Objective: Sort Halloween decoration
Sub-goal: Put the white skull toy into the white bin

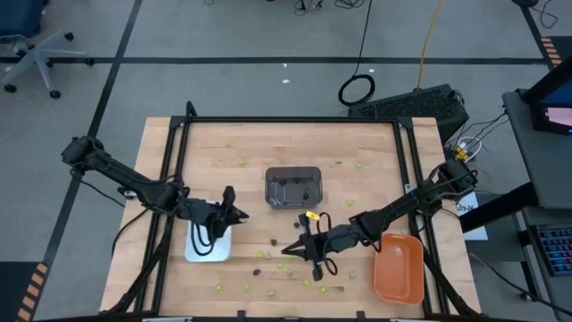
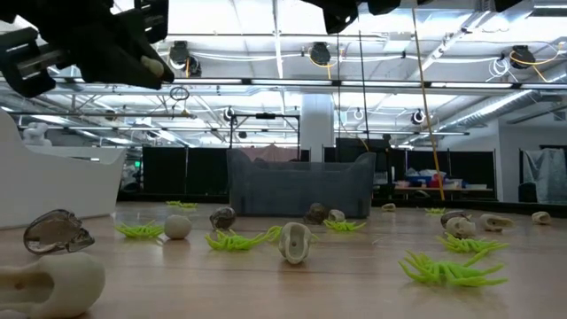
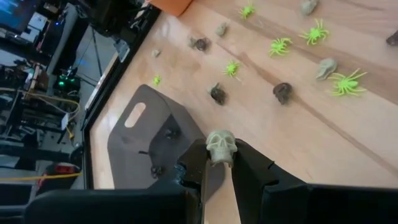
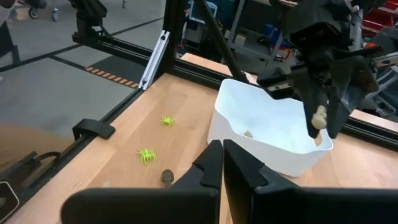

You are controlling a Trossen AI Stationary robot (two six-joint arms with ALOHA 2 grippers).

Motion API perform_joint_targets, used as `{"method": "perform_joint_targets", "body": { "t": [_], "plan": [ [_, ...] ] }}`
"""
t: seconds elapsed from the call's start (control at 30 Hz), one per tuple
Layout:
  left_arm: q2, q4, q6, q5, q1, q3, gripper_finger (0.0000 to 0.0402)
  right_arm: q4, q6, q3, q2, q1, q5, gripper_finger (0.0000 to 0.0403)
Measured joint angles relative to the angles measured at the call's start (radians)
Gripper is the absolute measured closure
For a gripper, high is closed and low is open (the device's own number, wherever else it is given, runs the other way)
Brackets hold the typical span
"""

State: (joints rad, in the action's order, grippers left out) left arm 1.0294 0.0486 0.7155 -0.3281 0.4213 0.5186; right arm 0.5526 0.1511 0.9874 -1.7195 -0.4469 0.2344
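From above, the left tool (image 1: 234, 213) hovers over the white plastic tray (image 1: 209, 243); green, dark and tan trinkets (image 1: 268, 265) still litter the wooden table (image 1: 232, 148) around the closed, empty right tool (image 1: 293, 248). Left wrist view: that tool grips a small tan skull (image 3: 220, 147), unsorted.

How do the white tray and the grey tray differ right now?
The white tray sits near the table's front left; the grey tray sits mid-table. The left gripper, holding a tan skull, hangs beside the white tray; no gripper is at the grey one. The white tray holds a pale piece; the grey tray holds dark ones. Both are open rectangular trays with some pieces already in them.
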Motion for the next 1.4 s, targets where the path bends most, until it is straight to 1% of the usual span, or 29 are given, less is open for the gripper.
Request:
{"method": "perform_joint_targets", "body": {
  "t": [0.07, 0.13, 0.3, 0.37, 0.47, 0.57, 0.67, 0.77, 0.83, 0.93, 1.0, 1.13, 1.27, 1.4],
  "plan": [
    [0.0, -0.001, -0.018, -0.003, 0.0, 0.0, 0.0352, 0.0, 0.0, 0.0, 0.0, 0.0, 0.0, 0.0403],
    [0.0, -0.006, -0.075, -0.008, 0.0, 0.0, 0.0352, 0.0, 0.0, 0.0, 0.0, 0.0, 0.0, 0.0403],
    [0.0, -0.004, -0.343, -0.034, 0.002, 0.0, 0.0352, -0.001, 0.0, 0.0, 0.0, 0.0, 0.0, 0.0403],
    [0.0, 0.027, -0.452, -0.046, 0.012, 0.004, 0.0352, -0.004, -0.001, 0.0, 0.0, 0.0, 0.0, 0.0403],
    [0.0, 0.155, -0.573, -0.047, 0.036, 0.042, 0.0352, -0.005, -0.001, 0.0, 0.0, 0.0, 0.0, 0.0403],
    [0.0, 0.353, -0.687, -0.048, 0.063, 0.106, 0.0352, -0.008, -0.001, 0.0, 0.0, 0.0, 0.0, 0.0403],
    [0.0, 0.52, -0.836, -0.046, 0.085, 0.165, 0.0352, -0.011, -0.001, 0.0, 0.0, 0.0, 0.0, 0.0403],
    [0.0, 0.624, -0.982, -0.007, 0.105, 0.198, 0.0352, -0.013, -0.001, 0.0, 0.0, 0.0, 0.0, 0.0403],
    [0.0, 0.65, -1.059, 0.039, 0.116, 0.204, 0.0352, -0.013, -0.001, 0.0, 0.0, 0.0, 0.0, 0.0403],
    [0.0, 0.671, -1.131, 0.103, 0.126, 0.204, 0.0352, -0.013, -0.001, 0.0, 0.0, 0.0, 0.0, 0.0403],
    [0.001, 0.702, -1.173, 0.122, 0.134, 0.204, 0.0352, -0.014, -0.001, 0.001, 0.0, 0.0, 0.0, 0.0403],
    [0.001, 0.784, -1.241, 0.126, 0.15, 0.204, 0.0352, -0.029, -0.014, 0.001, 0.0, 0.0, 0.0, 0.0403],
    [0.001, 0.803, -1.358, 0.126, 0.161, 0.187, 0.0352, -0.073, -0.059, 0.001, 0.0, 0.0, 0.0, 0.0403],
    [0.007, 0.801, -1.365, 0.123, 0.162, 0.183, 0.0341, -0.15, -0.129, 0.001, 0.0, 0.0, -0.001, 0.0403]
  ]
}}
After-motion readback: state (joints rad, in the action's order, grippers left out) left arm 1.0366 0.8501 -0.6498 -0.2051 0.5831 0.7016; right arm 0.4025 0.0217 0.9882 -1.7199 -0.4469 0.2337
